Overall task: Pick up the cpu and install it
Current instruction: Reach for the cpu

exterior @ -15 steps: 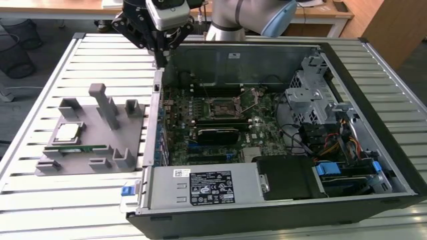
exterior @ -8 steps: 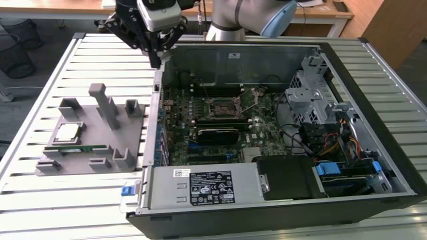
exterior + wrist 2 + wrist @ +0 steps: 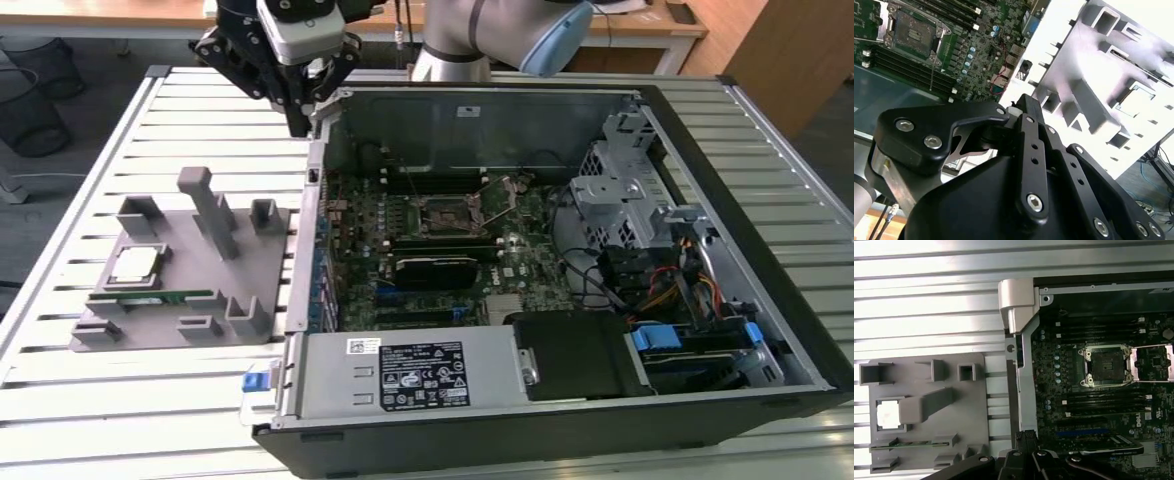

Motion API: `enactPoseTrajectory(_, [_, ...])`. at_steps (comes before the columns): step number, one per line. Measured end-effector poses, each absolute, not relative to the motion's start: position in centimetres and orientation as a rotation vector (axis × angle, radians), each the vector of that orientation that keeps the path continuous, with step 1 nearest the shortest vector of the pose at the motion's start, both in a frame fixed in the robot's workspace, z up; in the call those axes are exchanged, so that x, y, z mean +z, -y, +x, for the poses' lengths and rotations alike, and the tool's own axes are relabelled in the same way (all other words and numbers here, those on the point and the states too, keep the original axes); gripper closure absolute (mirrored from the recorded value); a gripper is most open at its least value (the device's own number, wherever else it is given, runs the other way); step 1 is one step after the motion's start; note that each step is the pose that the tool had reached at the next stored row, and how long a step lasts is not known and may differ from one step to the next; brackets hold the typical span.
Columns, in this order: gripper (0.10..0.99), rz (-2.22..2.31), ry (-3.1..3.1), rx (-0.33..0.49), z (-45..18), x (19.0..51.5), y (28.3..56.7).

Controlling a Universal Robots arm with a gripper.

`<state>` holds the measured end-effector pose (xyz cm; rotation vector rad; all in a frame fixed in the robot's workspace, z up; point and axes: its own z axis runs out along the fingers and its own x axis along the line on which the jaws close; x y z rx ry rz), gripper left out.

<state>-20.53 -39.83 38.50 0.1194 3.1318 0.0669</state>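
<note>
The cpu [image 3: 136,263] is a small silvery square lying flat in a recess of the grey holder [image 3: 200,320], on the table at the exterior view's left. In the first wrist view the cpu [image 3: 888,415] lies in the holder [image 3: 974,405] too. My gripper [image 3: 299,124] hangs high over the case's back left corner, well away from the cpu, shut with nothing in it. Its black tip [image 3: 1026,436] stands over the case wall. The bare cpu socket [image 3: 447,212] lies open on the motherboard in the case, and both wrist views show the socket [image 3: 1106,365] [image 3: 911,32].
A green memory stick [image 3: 154,296] lies in a slot of the holder, in front of the cpu. Tall grey posts [image 3: 211,210] rise from the holder. The open computer case [image 3: 561,105] has high metal walls, drive cages and cables at the exterior view's right.
</note>
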Motion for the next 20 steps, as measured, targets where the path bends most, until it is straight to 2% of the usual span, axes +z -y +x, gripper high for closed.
enactPoseTrajectory(20, [0.98, 0.12, -3.144, 0.066, -23.6, 38.1, 39.8])
